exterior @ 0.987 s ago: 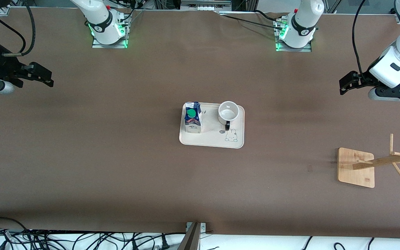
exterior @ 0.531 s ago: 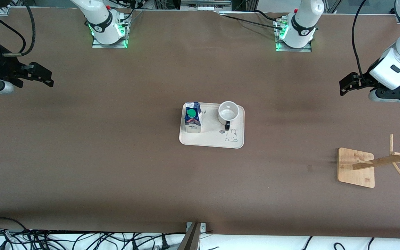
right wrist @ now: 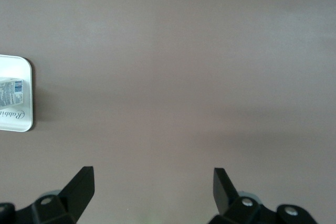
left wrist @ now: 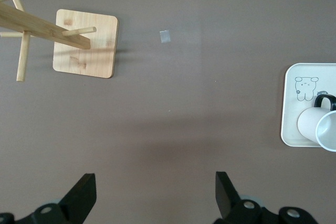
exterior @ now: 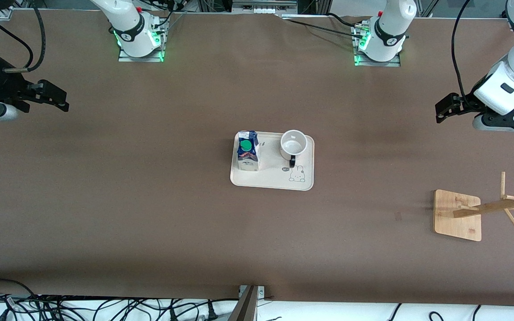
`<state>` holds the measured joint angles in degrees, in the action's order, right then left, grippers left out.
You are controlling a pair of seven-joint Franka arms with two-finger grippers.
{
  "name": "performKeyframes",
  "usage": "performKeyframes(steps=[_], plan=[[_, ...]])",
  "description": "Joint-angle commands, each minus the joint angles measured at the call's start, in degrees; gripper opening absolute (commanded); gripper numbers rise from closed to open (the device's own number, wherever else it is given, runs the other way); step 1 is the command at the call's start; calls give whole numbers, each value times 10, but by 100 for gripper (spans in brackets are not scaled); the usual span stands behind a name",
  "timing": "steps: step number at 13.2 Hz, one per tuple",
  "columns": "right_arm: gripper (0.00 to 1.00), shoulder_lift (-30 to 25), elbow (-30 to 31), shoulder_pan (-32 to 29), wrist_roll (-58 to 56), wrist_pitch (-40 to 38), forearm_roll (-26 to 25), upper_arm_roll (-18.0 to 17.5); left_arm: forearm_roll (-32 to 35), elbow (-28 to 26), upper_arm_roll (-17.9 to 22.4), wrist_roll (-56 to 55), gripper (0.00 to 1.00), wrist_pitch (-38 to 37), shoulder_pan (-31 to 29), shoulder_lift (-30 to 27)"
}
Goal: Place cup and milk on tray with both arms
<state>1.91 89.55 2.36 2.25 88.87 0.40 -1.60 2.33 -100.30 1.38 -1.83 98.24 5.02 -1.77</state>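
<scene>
The cream tray [exterior: 268, 180] lies at the table's middle. The milk [exterior: 247, 150] stands upright on it toward the right arm's end. The white cup [exterior: 293, 145] stands on it toward the left arm's end, its black handle pointing at the front camera. My left gripper [exterior: 441, 111] is open and empty, up over bare table at the left arm's end; its wrist view shows open fingers [left wrist: 84, 195], the cup [left wrist: 319, 126] and the tray [left wrist: 290, 103]. My right gripper [exterior: 63, 100] is open and empty over bare table at the right arm's end; its wrist view shows a tray corner [right wrist: 21, 124].
A wooden stand [exterior: 458, 215] with a square base and pegged post sits near the left arm's end, nearer the front camera; it also shows in the left wrist view [left wrist: 84, 43]. Cables lie along the table's near edge [exterior: 105, 307].
The left arm has not moved. The right arm, the tray, the milk and the cup have not moved.
</scene>
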Motion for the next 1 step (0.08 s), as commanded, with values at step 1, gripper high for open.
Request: performKeyframes(steps=[1], plan=[[100, 3, -10, -4, 3, -10, -1, -3, -2, 16, -3, -5, 100, -2, 0, 6]])
